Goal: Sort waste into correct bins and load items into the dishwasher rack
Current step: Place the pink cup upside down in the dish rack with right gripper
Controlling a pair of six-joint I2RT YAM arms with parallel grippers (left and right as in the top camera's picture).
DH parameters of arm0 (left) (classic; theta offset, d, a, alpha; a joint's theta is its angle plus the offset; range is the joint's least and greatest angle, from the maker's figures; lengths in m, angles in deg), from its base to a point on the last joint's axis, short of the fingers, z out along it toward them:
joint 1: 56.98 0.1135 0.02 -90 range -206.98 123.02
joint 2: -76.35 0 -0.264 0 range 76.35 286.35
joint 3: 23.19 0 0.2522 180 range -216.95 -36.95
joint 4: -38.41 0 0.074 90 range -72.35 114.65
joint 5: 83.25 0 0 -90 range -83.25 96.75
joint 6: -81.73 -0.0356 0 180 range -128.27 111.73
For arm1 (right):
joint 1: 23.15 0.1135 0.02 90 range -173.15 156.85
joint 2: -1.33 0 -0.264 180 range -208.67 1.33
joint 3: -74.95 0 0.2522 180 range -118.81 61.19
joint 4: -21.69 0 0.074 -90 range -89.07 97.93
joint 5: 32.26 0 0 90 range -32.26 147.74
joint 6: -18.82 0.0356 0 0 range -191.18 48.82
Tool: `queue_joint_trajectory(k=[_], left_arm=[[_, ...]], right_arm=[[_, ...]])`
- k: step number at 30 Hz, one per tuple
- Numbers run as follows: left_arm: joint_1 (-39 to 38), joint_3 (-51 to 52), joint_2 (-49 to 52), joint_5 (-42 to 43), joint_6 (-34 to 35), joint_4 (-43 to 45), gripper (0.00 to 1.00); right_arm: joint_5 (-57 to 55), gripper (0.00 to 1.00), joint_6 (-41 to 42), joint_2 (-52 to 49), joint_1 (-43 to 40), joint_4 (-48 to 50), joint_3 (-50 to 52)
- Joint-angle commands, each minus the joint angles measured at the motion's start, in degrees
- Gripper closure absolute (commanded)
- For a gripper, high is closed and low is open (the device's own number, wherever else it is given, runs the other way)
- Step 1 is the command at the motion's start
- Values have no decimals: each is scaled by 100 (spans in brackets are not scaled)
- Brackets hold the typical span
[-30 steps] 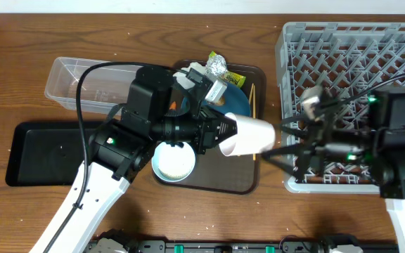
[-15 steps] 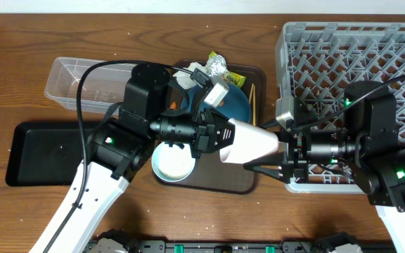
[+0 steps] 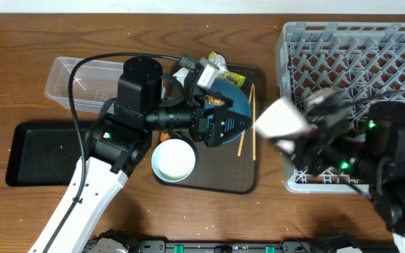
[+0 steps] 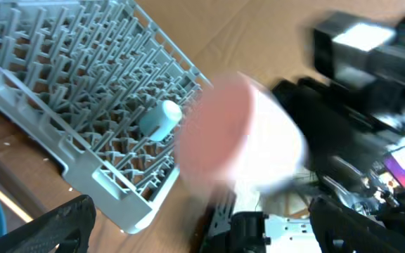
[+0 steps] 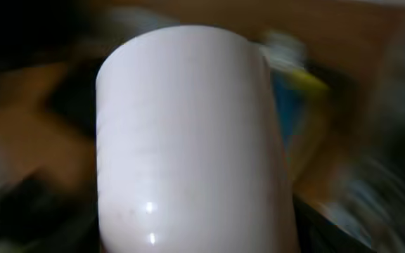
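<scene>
pink-lined white cup [image 3: 281, 119], blurred, has left the left gripper [image 3: 235, 128], whose fingers now stand wide open and empty. the right gripper [image 3: 292, 137] clamps it at 3 o'clock, just beside the grey lattice rack [image 3: 399, 42]. thin wooden chopsticks [image 3: 253, 112] lie between; the round pale bowl [image 3: 173, 160] sits at 7 o'clock.

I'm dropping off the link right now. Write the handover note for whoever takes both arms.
Grippers: left gripper open, empty, over the blue plate. The right gripper is shut on the pink cup, blurred, beside the rack.
Done: the other cup lies in the rack.
Left: rack the pink cup, white bowl, blue plate and chopsticks. The wrapper on the brown tray has to go to the clear tub or black tray.
</scene>
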Motion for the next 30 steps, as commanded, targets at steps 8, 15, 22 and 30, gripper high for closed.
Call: queue_joint_trajectory(k=[8,15,22,30], left_arm=[[-22,-33,-105,131,76,-216,2],[-22,-33,-105,131,74,-431,2],[-22,-33,-103,131,72,-433,2],[-22,-31,-103,131,74,-448,2]], right_arm=[[-2586,52,1952,-337,-2347,-581,9],[-1884,47,2017,-1062,-4288,-514,9],[-988,44,2059,-2109,-5530,-402,9],[11,45,2151,-3126,-6341,-221,9]])
